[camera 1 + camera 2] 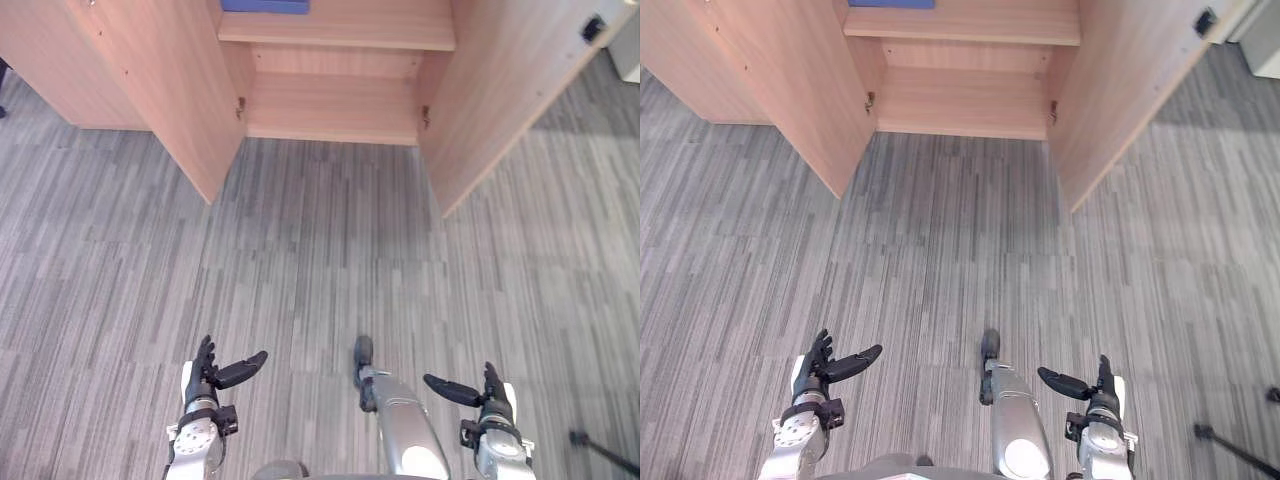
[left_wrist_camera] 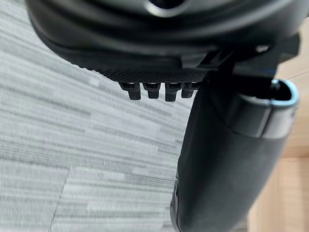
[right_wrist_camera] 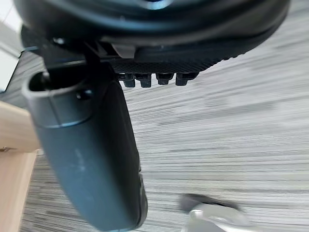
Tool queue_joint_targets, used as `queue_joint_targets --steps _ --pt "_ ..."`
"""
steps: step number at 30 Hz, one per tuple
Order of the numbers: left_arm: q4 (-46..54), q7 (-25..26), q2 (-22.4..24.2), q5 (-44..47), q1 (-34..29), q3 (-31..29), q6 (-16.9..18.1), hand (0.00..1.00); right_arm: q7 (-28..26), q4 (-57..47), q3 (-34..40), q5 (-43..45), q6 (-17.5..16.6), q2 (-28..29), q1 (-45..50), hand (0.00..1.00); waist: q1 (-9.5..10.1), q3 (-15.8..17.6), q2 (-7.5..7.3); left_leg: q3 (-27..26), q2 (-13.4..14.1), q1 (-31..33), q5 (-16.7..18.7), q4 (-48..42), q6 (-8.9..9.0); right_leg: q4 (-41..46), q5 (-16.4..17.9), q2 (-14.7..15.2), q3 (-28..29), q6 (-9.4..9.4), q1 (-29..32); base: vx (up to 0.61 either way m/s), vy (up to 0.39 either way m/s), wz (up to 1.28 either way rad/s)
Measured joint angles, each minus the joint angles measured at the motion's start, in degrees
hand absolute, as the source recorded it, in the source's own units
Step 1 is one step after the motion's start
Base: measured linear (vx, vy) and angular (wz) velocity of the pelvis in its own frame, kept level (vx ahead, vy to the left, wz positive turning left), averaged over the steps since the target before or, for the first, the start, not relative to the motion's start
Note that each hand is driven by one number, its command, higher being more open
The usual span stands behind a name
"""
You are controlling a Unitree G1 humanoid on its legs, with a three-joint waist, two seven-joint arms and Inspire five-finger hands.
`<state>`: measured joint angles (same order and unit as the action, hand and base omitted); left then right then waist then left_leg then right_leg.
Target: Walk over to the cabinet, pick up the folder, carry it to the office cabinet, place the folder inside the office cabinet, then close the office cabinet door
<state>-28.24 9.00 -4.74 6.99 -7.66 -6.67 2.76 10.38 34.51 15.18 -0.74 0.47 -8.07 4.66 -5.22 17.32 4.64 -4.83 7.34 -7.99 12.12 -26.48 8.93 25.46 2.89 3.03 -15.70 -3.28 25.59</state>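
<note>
The blue folder (image 1: 265,6) lies flat on the upper shelf (image 1: 340,30) of the office cabinet (image 1: 335,105), at the top edge of the frame, well apart from both hands. The left hand (image 1: 215,375) shows at the lower left and the right hand (image 1: 470,392) at the lower right. Each is released, with fingers straight, thumb spread inward and nothing in its grasp. Between hands and cabinet stretches bare carpet (image 1: 320,260), grey with fine lengthwise stripes. Both cabinet doors stand swung wide: the left door (image 1: 160,80) reaches toward the centre left, the right door (image 1: 510,80) toward the centre right. The cabinet is pale wood-grain board with flat panels and square edges.
</note>
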Motion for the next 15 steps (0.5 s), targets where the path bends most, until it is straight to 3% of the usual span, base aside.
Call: queue_joint_targets --steps 1,2,3,4,5,6,7,9,10,11,12,13,14,15 --pt "0.14 -0.32 1.17 -0.02 -0.68 -0.37 0.09 1.00 0.07 -0.32 -0.52 0.05 0.00 0.08 0.29 1.00 0.10 0.35 -0.19 -0.76 2.65 5.03 -8.14 -14.92 0.21 -2.56 2.01 -0.94 -0.18 -0.01 -6.28 0.58 -0.224 0.21" --pt "0.45 -0.44 1.55 -0.02 -1.01 -0.44 0.17 1.00 0.05 -0.63 -0.93 0.09 -0.01 0.24 0.48 1.00 0.55 0.32 0.20 -1.40 4.62 7.90 -7.78 -22.76 -0.33 -4.42 2.35 -2.07 -0.22 -0.06 -9.52 0.91 -0.302 -0.03" --pt "1.05 -0.73 1.77 0.04 -1.16 -0.41 0.27 1.00 0.25 -3.23 -1.09 1.03 -0.11 1.84 0.82 1.00 2.93 0.89 -0.36 -4.40 8.80 16.44 -3.54 -38.41 -3.03 -9.93 3.14 -4.40 0.39 -0.86 -18.10 0.61 -0.189 -0.16" --pt "1.18 -0.71 1.79 0.04 -1.16 -0.44 0.28 1.00 0.29 -3.80 -1.12 1.20 -0.12 2.10 0.78 1.00 3.14 1.08 -0.66 -5.00 9.09 17.88 -2.82 -39.56 -3.43 -10.98 3.38 -4.50 0.59 -0.87 -19.57 0.69 -0.189 -0.25" --pt "1.26 -0.72 2.04 0.11 -1.15 -0.44 0.33 1.00 0.36 -5.53 -1.29 1.29 -0.56 2.59 0.62 1.00 4.30 1.36 -1.27 -7.72 9.95 23.13 -0.65 -40.04 -4.92 -14.60 3.92 -4.73 1.55 -0.66 -24.11 0.54 -0.078 -0.34" --pt "1.36 -0.68 2.54 0.30 -1.37 -0.44 0.33 1.00 0.68 -6.15 -1.72 1.75 -1.39 2.28 -0.08 1.00 5.65 1.44 -1.71 -10.86 9.57 28.51 1.24 -33.65 -6.29 -18.46 4.27 -4.74 3.41 -0.29 -28.06 0.54 -0.078 -0.40" --pt "1.35 -0.68 2.55 0.30 -1.40 -0.44 0.32 1.00 0.73 -5.96 -1.86 1.78 -1.49 2.16 -0.40 1.00 5.99 1.57 -1.93 -11.30 9.22 29.46 1.35 -31.33 -6.46 -19.13 4.36 -4.68 3.84 -0.15 -28.84 0.54 -0.014 -0.59" --pt "1.04 -0.68 2.26 0.27 -1.96 -0.73 0.02 1.00 1.03 -2.92 -2.01 1.91 -1.46 1.97 -2.77 1.00 7.03 2.08 -3.06 -10.66 4.56 32.19 -0.20 -9.85 -5.74 -21.77 6.36 -2.80 6.35 1.63 -33.20 0.58 0.085 -0.54" --pt "0.92 -0.69 2.37 0.26 -2.47 -0.66 -0.18 1.00 1.25 -1.04 -1.97 2.02 -1.38 1.53 -2.87 1.00 7.29 1.85 -3.00 -7.68 1.56 31.72 -4.78 5.77 -4.55 -22.92 8.00 -1.86 7.34 3.05 -35.83 0.73 0.195 -0.50" --pt "0.72 -0.58 2.33 0.26 -2.67 -0.74 -0.20 1.00 1.36 1.08 -1.51 2.16 -1.24 1.48 -3.07 1.00 7.69 1.70 -3.00 -5.87 0.20 31.45 -11.16 10.73 -4.12 -23.59 9.20 -1.40 8.33 4.25 -37.61 0.62 0.210 -0.50" --pt "0.31 -0.47 2.12 0.26 -2.68 -0.81 -0.25 1.00 1.47 2.57 -1.40 2.35 -0.85 1.58 -3.14 1.00 8.12 1.33 -3.62 -5.33 -0.80 30.95 -14.75 10.39 -5.36 -23.79 9.85 -0.77 9.07 4.93 -38.48 0.64 0.232 -0.31" --pt "-0.57 -0.26 1.36 0.23 -2.00 -0.85 -0.41 1.00 1.36 4.72 -1.43 2.33 -0.17 2.13 -2.94 1.00 7.72 0.25 -5.52 -4.99 -3.40 30.97 -16.04 9.49 -9.94 -22.77 10.42 2.23 9.12 5.71 -38.67 0.69 0.251 0.08" --pt "-0.70 -0.32 1.49 0.16 -0.84 -0.81 -0.44 1.00 1.24 5.50 -0.56 2.32 0.11 2.43 -2.41 1.00 6.84 -0.05 -6.02 -5.38 -4.69 31.37 -13.04 6.89 -11.58 -18.29 10.40 3.86 9.97 5.87 -37.34 0.70 0.247 0.21" --pt "-0.69 -0.34 1.56 0.09 -0.68 -0.79 -0.44 1.00 1.25 5.92 -0.05 2.31 0.38 2.74 -2.36 1.00 6.70 -0.07 -6.05 -5.65 -4.87 30.85 -11.01 5.32 -11.74 -14.85 10.28 4.35 10.87 6.08 -36.58 0.70 0.255 -0.01"
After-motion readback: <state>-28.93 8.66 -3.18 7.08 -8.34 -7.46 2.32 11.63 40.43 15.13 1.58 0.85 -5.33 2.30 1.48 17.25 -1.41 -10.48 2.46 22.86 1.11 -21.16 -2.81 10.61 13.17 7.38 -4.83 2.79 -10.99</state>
